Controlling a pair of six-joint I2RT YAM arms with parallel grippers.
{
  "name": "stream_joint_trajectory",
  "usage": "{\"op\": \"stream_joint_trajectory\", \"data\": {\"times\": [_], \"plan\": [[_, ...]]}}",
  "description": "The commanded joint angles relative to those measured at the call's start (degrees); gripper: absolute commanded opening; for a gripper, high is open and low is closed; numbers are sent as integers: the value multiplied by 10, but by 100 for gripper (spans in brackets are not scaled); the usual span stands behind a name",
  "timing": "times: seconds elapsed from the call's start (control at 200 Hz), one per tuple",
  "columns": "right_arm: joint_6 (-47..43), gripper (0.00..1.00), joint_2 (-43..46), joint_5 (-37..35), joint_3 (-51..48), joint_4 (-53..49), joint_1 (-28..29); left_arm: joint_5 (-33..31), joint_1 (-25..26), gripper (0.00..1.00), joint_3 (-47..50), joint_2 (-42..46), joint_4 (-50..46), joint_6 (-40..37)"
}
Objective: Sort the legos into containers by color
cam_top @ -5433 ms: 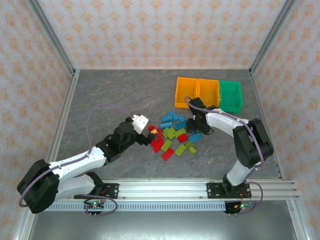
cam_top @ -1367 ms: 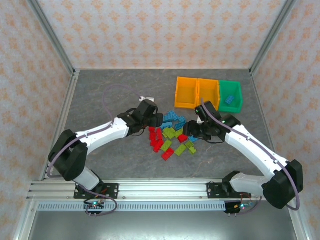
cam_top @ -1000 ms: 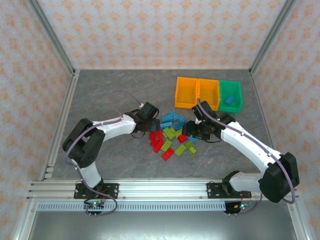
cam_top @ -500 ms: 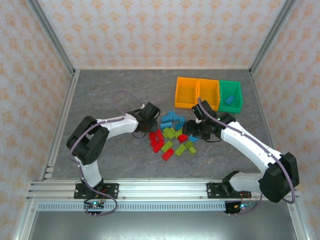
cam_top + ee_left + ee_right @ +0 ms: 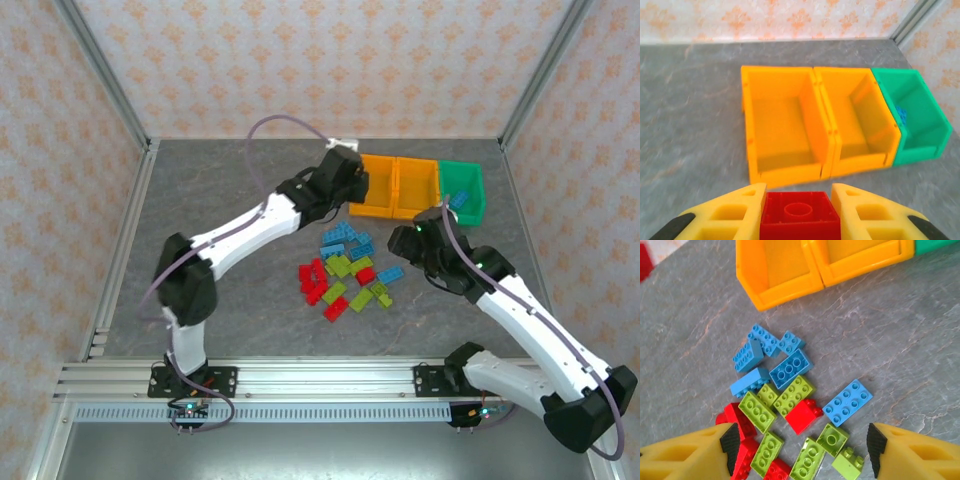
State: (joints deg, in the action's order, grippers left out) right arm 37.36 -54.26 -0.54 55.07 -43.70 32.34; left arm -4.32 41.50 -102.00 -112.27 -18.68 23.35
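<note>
From above: left gripper beside bins, right gripper over legos | left wrist: jaws clamped on red brick, bins just ahead | right wrist: jaws wide, holding nothing, legos below between them

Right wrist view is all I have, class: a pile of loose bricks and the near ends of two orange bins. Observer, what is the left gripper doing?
Observer: The left gripper is shut on a red brick.
Operator: Which bin is it nearest?
Observer: The left orange bin; seen from the top, it hangs at that bin's outer edge.
Operator: Is anything sorted already?
Observer: A blue brick lies in the green bin.
</note>
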Motion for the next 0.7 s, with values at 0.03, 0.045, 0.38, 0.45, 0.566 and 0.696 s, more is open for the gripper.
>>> {"op": "stream_joint_trajectory", "data": {"times": [0.03, 0.045, 0.38, 0.45, 0.566, 0.696], "plan": [[18, 70, 12, -44, -15, -17, 2, -37, -6, 23, -141, -149, -19, -79], [18, 70, 13, -44, -15, -19, 2, -36, -6, 23, -163, -163, -25, -84], [23, 73, 40, -53, -24, -44, 2, -32, -13, 49, -430, -304, -135, -120], [23, 74, 36, -48, -27, -40, 2, -23, -9, 49, -394, -263, -131, -117], [5, 74, 19, -23, -31, -39, 2, -20, 6, 49, -232, -134, -70, -126], [-29, 73, -19, 32, -47, -51, 3, -20, 30, 49, 37, 80, 33, -127]]}}
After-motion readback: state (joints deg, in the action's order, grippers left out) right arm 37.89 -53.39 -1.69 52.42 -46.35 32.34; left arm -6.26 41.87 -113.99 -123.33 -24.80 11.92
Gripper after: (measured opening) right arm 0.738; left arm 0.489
